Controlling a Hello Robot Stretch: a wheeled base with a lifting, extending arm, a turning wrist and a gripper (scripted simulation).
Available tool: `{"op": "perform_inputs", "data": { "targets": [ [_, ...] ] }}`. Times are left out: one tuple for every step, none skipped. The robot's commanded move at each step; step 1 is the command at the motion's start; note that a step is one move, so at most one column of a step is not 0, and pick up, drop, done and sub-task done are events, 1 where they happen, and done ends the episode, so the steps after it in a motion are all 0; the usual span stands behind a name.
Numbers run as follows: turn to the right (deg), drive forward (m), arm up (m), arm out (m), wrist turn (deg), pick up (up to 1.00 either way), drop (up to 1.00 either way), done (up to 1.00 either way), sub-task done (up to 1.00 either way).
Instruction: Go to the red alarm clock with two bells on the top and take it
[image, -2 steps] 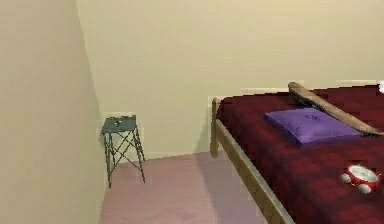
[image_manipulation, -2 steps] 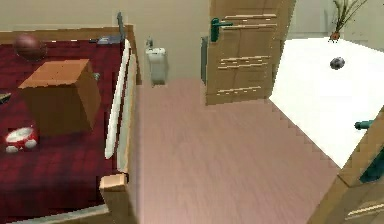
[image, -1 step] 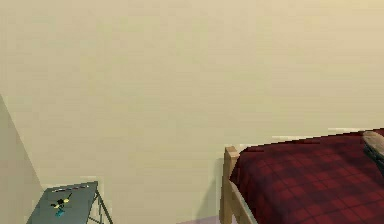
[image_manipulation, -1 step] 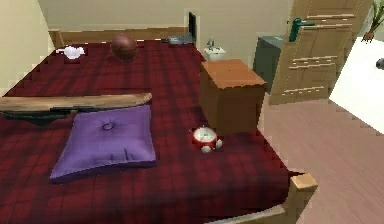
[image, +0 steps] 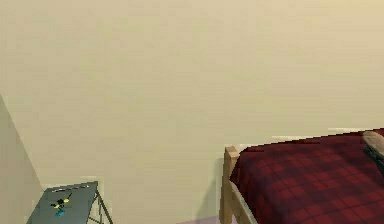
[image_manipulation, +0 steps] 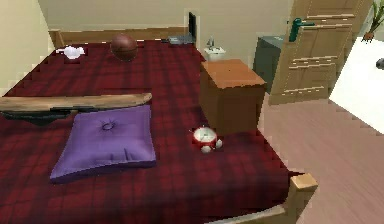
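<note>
The red alarm clock (image_manipulation: 206, 138) lies on the plaid bed (image_manipulation: 150, 185), just beside a wooden box (image_manipulation: 232, 95) (right of the purple pillow (image_manipulation: 105, 140)), near the arm side view's middle. A reach straight outward probably suits. How the jaws stand I cannot tell.

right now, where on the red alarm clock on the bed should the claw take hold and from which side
Probably the round red body, across its sides, coming from above or from the arm side view's lower edge. The red alarm clock sits on the plaid bed cover close beside the brown wooden box, which blocks the far side; the purple cushion lies to its left.
</note>
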Motion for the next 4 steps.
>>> {"op": "perform_inputs", "data": {
  "targets": [
    [0.0,0.0,0.38,0.0,0.0,0.0,0.0,0.0,0.0],
    [0.0,0.0,0.0,0.34,0.0,0.0,0.0,0.0,0.0],
    [0.0,0.0,0.0,0.0,45.0,0.0,0.0,0.0,0.0],
    [0.0,0.0,0.0,0.0,45.0,0.0,0.0,0.0,0.0]
  ]
}}
